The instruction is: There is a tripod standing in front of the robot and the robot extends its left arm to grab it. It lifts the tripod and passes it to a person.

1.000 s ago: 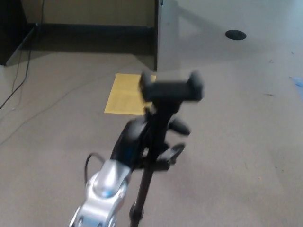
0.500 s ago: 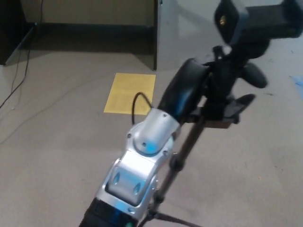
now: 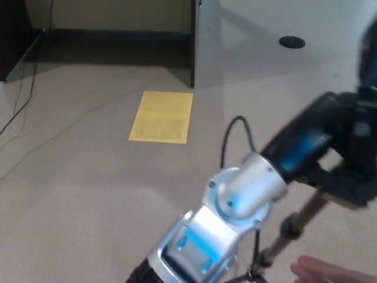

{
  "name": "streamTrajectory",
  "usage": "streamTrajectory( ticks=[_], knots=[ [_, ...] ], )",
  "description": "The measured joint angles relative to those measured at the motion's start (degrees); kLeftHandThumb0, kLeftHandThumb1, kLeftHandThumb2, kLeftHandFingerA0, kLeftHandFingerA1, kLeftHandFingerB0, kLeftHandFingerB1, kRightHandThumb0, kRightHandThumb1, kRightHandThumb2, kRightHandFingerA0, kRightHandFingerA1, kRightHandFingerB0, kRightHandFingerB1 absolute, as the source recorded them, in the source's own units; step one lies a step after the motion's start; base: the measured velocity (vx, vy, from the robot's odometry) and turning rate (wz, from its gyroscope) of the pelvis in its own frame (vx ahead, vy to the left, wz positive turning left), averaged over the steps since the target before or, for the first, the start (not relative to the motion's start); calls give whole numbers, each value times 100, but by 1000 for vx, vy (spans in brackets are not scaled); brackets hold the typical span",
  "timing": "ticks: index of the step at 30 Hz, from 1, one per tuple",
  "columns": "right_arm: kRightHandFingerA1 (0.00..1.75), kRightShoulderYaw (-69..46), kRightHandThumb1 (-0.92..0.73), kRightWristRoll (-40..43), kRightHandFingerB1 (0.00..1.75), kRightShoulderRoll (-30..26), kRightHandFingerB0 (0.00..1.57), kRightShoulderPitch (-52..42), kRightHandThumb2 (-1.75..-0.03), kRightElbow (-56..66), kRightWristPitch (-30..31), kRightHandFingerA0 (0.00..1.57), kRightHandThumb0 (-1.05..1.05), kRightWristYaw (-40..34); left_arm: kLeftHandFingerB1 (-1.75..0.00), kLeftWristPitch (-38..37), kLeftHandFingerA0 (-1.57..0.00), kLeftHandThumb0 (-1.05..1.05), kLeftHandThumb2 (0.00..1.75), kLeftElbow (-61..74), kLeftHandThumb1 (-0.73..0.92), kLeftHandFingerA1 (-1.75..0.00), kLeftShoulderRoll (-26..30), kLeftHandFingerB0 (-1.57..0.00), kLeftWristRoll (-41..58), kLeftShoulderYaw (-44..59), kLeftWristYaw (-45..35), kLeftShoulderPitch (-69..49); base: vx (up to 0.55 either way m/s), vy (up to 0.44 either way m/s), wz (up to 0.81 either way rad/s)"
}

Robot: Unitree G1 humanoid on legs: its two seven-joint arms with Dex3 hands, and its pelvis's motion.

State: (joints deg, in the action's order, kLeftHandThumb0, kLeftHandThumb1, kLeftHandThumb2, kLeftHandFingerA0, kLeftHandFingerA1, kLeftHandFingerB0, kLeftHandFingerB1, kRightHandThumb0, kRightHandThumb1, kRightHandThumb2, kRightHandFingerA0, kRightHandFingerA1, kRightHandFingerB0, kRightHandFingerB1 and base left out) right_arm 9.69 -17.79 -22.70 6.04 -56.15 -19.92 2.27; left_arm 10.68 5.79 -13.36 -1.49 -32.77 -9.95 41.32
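At the right edge of the frame, the left hand [image 3: 347, 147] grips the tripod [image 3: 297, 221], fingers closed on its upper part. A person's hand [image 3: 324, 272] shows at lower right, near the pole.

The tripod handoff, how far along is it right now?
Done: the left hand has grabbed the tripod and carries it at the picture's right edge, pole tilted. In hand: the pass, as a person's hand shows just below the pole. Left: the person has not taken hold, and the robot has not let go.
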Motion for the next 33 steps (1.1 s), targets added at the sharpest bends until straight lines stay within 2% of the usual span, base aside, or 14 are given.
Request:
streamTrajectory(
  ticks=[4, 6, 11, 12, 13, 14, 15, 16, 17, 22, 27, 28, 29, 33],
  knots=[
    [45, 0, -68, 2, 38, 0, 54, 28, -61, -8, 8, 73, -41, 4, -121, 37, -95, -19, 78, 115, 70, -142, -3, -80, -2, -352, 41, -13, 0, 0, 0],
    [42, 19, -68, -10, 37, -3, 52, 28, -62, -28, -7, 65, -45, -3, -119, 36, -87, -19, 86, 128, 70, -142, -5, -79, -16, -521, 73, -21, 0, 0, 0],
    [42, 109, -68, -68, 37, -13, 52, 29, -62, -83, -83, 65, -45, -71, -158, 52, -77, -18, 101, 186, 80, -174, -6, -61, -93, -889, 169, -22, 0, 0, 0],
    [42, 115, -68, -75, 37, -13, 52, 30, -62, -89, -94, 65, -45, -81, -158, 58, -77, -18, 101, 199, 80, -174, -6, -61, -117, -950, 193, -22, 0, 0, 0],
    [42, 120, -68, -84, 37, -13, 52, 30, -62, -96, -105, 65, -45, -90, -171, 80, -79, -16, 107, 215, 82, -175, -6, -54, -157, -1008, 215, -22, 0, 0, 0],
    [42, 125, -68, -92, 37, -13, 52, 32, -62, -103, -114, 65, -45, -100, -112, 112, -106, -9, 136, 237, 83, -121, -6, -88, -198, -1073, 245, -22, 0, 0, 0],
    [42, 129, -68, -99, 37, -13, 52, 34, -62, -111, -120, 65, -45, -107, -112, 138, -105, -9, 136, 252, 83, -121, -6, -87, -232, -1136, 269, -22, 0, 0, 0],
    [42, 132, -68, -105, 37, -13, 52, 37, -62, -116, -126, 65, -45, -114, -112, 157, -105, -9, 136, 263, 83, -121, -6, -87, -265, -1211, 288, -22, 0, 0, 0],
    [42, 134, -68, -113, 37, -13, 52, 41, -62, -121, -133, 65, -45, -121, -175, 183, -80, -20, 117, 274, 92, -175, -7, -49, -294, -1301, 312, -22, 0, 0, 0],
    [42, 138, -68, -138, 37, -14, 52, 47, -62, -148, -155, 65, -45, -137, -175, 186, -77, -29, 118, 289, 92, -175, -9, -49, -406, -1494, 406, -22, 0, 0, 0],
    [42, 137, -68, -173, 37, -16, 52, 65, -62, -169, -184, 65, -45, -153, -175, 184, -67, -42, 104, 296, 92, -175, -11, -39, -462, -1524, 521, -28, 0, 0, 0],
    [42, 137, -68, -180, 37, -16, 52, 70, -62, -173, -187, 65, -45, -159, -138, 185, -74, -43, 80, 301, 92, -150, -11, -56, -469, -1524, 538, -29, 0, 0, 0],
    [42, 137, -68, -187, 37, -16, 52, 77, -62, -177, -190, 65, -45, -163, -151, 181, -68, -46, 83, 305, 92, -164, -13, -50, -470, -1514, 553, -40, 0, 0, 0],
    [42, 131, -68, -201, 37, -25, 52, 105, -62, -185, -209, 65, -45, -173, -141, 179, -72, -55, 81, 311, 92, -153, -13, -57, -581, -1481, 646, -43, 0, 0, 0]
  ],
)
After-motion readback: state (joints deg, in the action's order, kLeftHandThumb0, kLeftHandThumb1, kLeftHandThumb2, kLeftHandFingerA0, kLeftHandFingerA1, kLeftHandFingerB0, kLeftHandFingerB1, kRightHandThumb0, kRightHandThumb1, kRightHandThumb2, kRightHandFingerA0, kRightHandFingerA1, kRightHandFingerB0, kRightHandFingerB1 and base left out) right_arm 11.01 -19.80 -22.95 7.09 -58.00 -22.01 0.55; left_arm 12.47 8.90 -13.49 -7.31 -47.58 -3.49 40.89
